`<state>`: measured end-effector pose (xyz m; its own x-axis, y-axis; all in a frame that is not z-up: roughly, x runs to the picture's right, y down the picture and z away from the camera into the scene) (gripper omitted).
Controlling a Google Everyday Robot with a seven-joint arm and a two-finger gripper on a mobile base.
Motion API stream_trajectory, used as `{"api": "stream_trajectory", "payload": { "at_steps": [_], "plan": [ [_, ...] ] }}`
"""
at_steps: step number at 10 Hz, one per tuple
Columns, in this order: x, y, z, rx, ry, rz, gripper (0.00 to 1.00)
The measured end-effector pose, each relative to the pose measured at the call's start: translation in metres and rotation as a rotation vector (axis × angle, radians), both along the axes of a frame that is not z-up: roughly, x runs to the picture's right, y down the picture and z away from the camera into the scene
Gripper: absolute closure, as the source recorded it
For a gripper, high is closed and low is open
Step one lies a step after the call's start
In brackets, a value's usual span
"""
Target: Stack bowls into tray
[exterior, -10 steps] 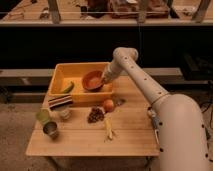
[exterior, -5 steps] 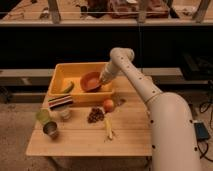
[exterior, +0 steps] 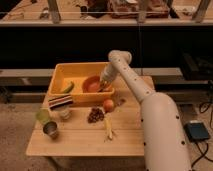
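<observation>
The yellow tray (exterior: 64,74) stands at the back left of the wooden table. A small orange-red bowl (exterior: 91,84) is inside it near the front right corner. My gripper (exterior: 104,85) is at the end of the white arm, which reaches in from the lower right. It is at the bowl's right rim, just inside the tray's front wall. Whether the bowl rests on the tray floor I cannot tell.
A green curved item (exterior: 67,88) lies in the tray's left part. In front of the tray are a striped object (exterior: 60,101), a green cup (exterior: 42,116), a steel cup (exterior: 50,130), an orange fruit (exterior: 108,105), a dark cluster (exterior: 95,115) and a yellowish item (exterior: 108,131).
The gripper and the bowl have sunk a little lower in the tray. The other things on the table have not moved.
</observation>
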<state>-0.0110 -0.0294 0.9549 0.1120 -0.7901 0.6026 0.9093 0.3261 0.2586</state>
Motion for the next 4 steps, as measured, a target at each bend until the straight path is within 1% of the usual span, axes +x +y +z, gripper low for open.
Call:
{"api": "stream_trajectory", "payload": {
  "at_steps": [2, 4],
  "plan": [
    [-0.0068, 0.0072, 0.0045, -0.02, -0.011, -0.026, 0.2],
    [-0.0089, 0.0126, 0.0036, -0.03, -0.023, -0.044, 0.2]
  ]
}}
